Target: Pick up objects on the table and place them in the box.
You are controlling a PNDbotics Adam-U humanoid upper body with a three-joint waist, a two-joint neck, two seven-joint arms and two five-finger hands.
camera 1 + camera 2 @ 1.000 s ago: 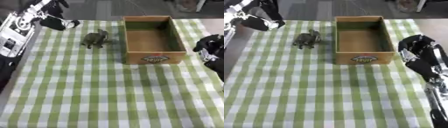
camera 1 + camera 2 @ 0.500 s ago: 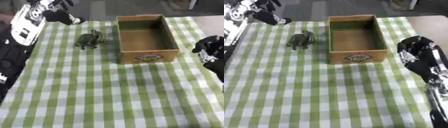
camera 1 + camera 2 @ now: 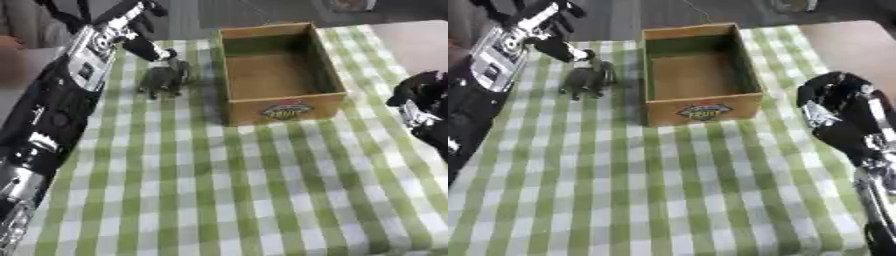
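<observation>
Since the earlier frames the left hand point(image 3: 147, 46) has come down from the far left corner of the table toward the toy animal point(image 3: 164, 80), and its dark fingertips now sit right at the far end of the figure, at or nearly touching it; whether they actually touch cannot be told. The whole scene has also shifted in the pictures, which is the head tilting. The toy animal itself appears not to have moved on the cloth: it stands upright on the green and white checked tablecloth point(image 3: 236, 190), just left of the cardboard box point(image 3: 276, 75) and apart from it. It is a small dark grey four-legged figure; its long axis runs roughly from near-left to far-right, with the far end pointing toward the left hand, though which end is the head is too blurred to say. The left arm stretches diagonally from the lower left edge up to the far left, black with silver and white panels, the hand reaching out beyond it; its fingers look extended and hold nothing. The box is open at the top, empty inside, with a label on its near wall. The right hand point(image 3: 843, 107) hovers over the right edge of the table, level with the box's near end, fingers curled inward and holding nothing
</observation>
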